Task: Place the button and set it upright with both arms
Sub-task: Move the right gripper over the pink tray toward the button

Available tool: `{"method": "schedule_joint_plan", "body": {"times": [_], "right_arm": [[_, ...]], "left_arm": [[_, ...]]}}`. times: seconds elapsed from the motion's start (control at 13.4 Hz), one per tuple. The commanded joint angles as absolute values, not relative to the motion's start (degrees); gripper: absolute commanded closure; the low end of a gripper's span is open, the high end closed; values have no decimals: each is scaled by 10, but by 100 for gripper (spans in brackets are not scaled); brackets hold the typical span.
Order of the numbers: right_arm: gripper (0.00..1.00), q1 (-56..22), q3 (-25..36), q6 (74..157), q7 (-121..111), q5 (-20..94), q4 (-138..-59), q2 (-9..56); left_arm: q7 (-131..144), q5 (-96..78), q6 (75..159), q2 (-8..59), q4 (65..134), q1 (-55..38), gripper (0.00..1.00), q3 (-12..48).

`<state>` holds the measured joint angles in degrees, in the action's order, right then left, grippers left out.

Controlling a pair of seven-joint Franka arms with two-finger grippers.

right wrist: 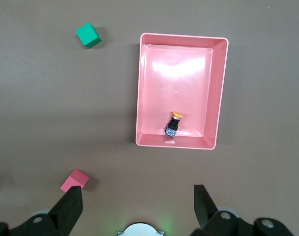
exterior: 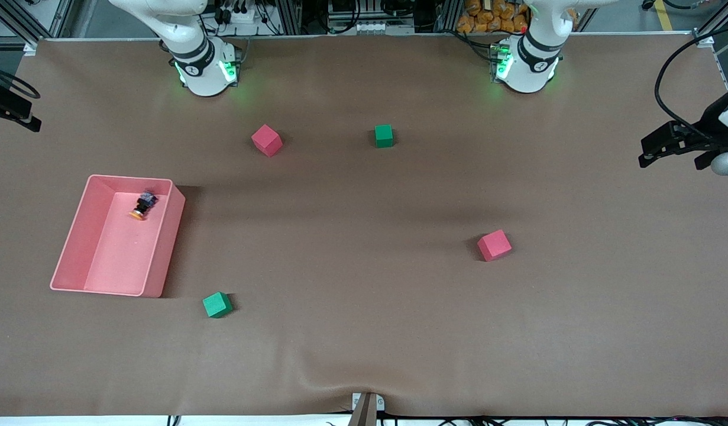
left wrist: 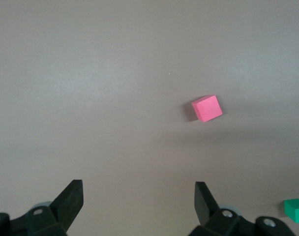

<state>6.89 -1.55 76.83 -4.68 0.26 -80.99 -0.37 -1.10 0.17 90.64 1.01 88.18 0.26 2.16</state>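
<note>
Button (exterior: pixel 143 206) lay tipped in the pink bin (exterior: pixel 74 236) at mid-left of the front view; right gripper (right wrist: pixel 137 204), spread wide above, should descend squarely over its black body; left gripper (left wrist: pixel 138 199) waited agape.

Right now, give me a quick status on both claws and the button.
Left claw open, high over bare table. Right claw open, above the pink bin. Button on its side in the bin, ungrasped. Nothing blocking it.
</note>
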Motion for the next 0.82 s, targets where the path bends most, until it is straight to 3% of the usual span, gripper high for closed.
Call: {"method": "schedule_joint_plan", "body": {"times": [0.0, 0.75], "right_arm": [[0, 66, -12, 771, -55, -7, -818, -16], [0, 69, -11, 772, -79, -54, -842, -10]], "left_arm": [[-25, -2, 895, 17, 867, 7, 0, 23], [-25, -2, 894, 21, 867, 7, 0, 23]]}}
